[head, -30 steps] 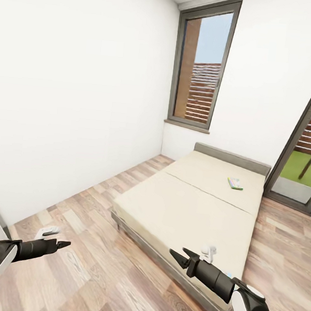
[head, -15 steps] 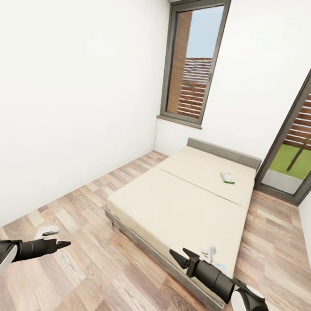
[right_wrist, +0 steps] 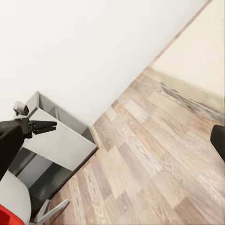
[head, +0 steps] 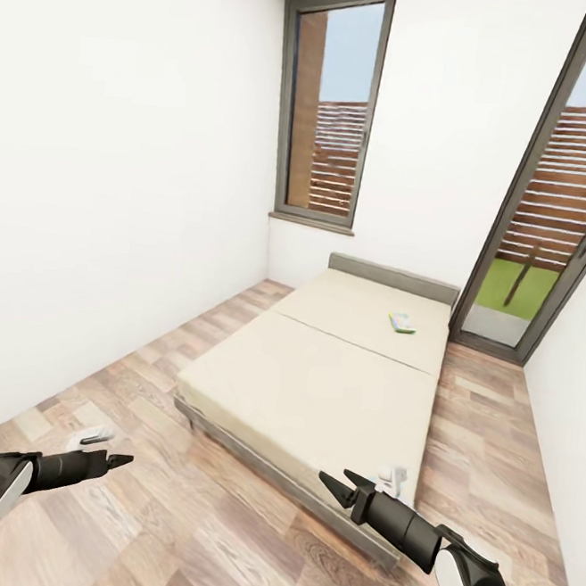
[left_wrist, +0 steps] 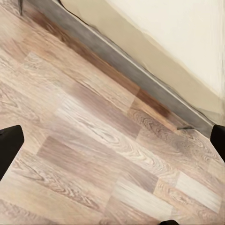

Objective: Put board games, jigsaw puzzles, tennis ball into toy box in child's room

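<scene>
I see one board game [head: 402, 322] lying far ahead on the bed [head: 319, 394], nearer my right gripper [head: 355, 481]; left gripper [head: 107, 451] and right both empty, fingers spread

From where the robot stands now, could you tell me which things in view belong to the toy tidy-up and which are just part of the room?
Belongs to the job:
- white-and-green board game, lying on the bed near the headboard
- left claw and right claw, both holding nothing

Just part of the room:
- tall window
- glass door
- wood-plank floor
- grey shelf unit
</scene>
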